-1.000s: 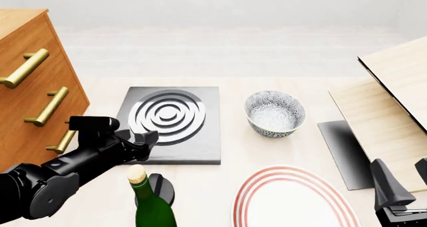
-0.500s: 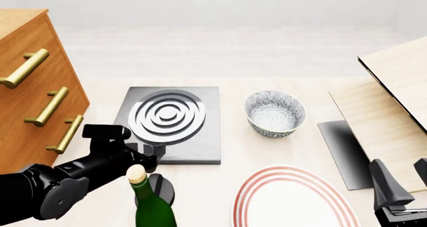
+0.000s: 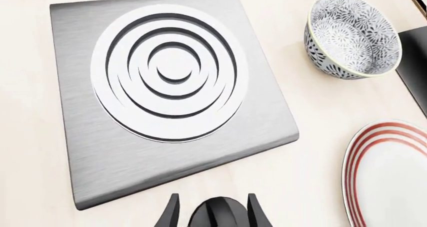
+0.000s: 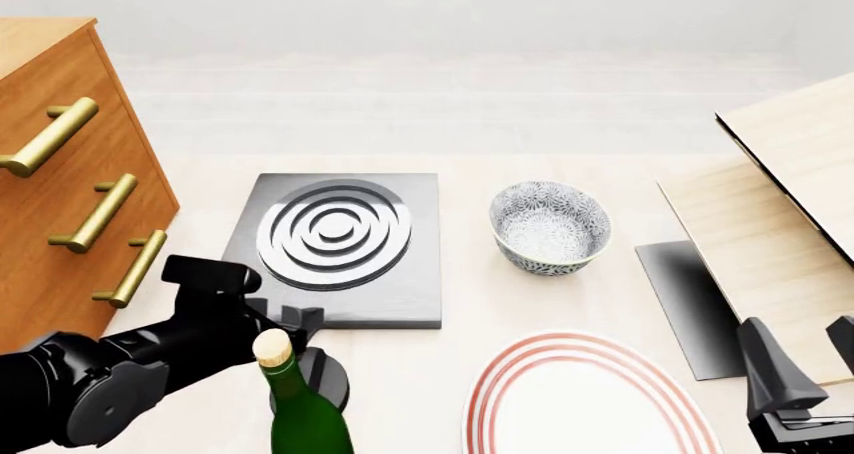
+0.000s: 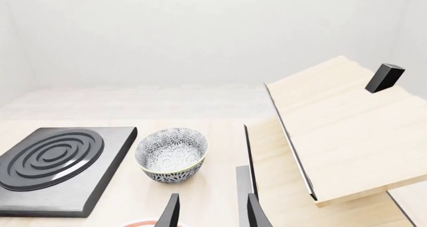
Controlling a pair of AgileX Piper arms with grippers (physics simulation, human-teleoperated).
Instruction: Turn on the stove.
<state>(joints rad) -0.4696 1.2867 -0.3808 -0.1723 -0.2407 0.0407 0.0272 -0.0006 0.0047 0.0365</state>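
Our left gripper (image 4: 296,319) has come down and back from over the flat dark-grey brushed-metal stove slab (image 4: 340,250) to its round black knob (image 3: 217,215), which sits at six o'clock of the slab beside the green glass bottle (image 4: 296,399). The jaws stand open astride the knob, gripping nothing yet; closing and twisting looks next. Our right gripper (image 5: 210,212) hangs open and empty.

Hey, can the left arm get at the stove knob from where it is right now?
Probably yes. In the left wrist view the knob sits between the left gripper's open fingers, nothing between them. The bottle stands close beside it in the front view, so it could get bumped.
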